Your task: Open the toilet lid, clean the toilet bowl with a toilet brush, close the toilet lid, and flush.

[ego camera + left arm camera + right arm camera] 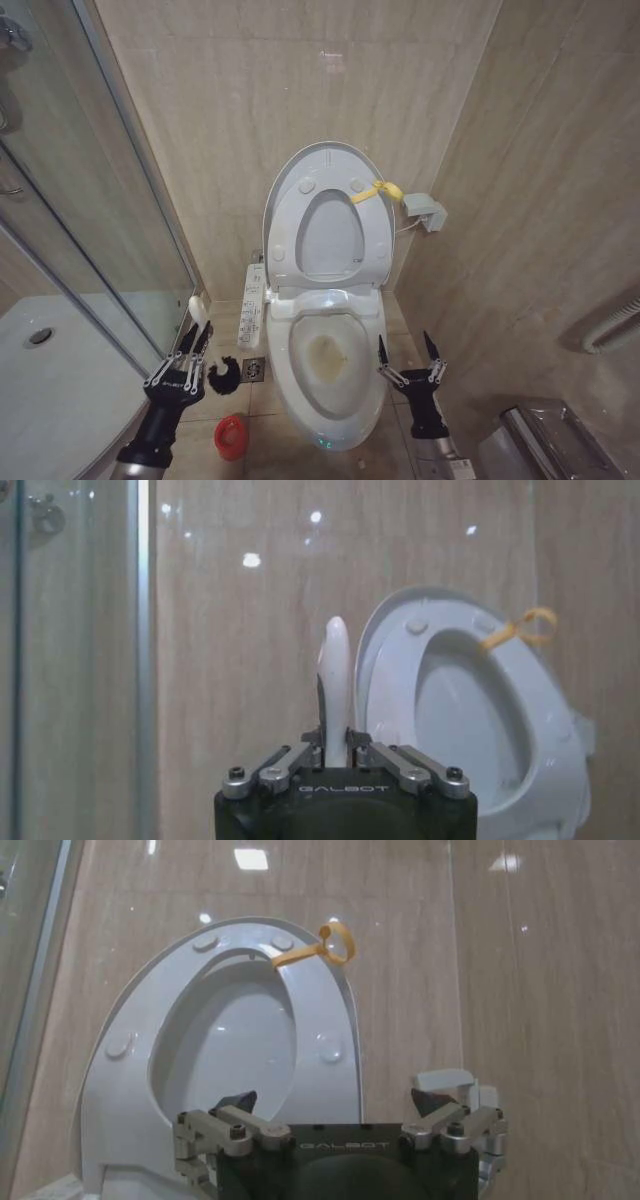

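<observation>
The toilet lid (330, 235) stands raised against the back wall with the seat ring (285, 225) up in front of it, and a yellow strap (380, 190) hangs at its edge. Below lies the toilet bowl (335, 395), with a brownish stain inside. My left gripper (190, 345) is left of the bowl, shut on the toilet brush's white handle (335, 675). The black bristle head (222, 375) hangs beside it, above the red holder (231, 435) on the floor. On the bowl's right, my right gripper (408, 355) is open and holds nothing (333, 1101).
A long white button panel (252, 305) runs along the bowl's left side, with a floor drain (254, 370) by it. Glass shower wall (100, 200) and white shower tray (50, 380) close the left. A grey box (425, 212) is on the right wall, a metal bin (545, 440) below.
</observation>
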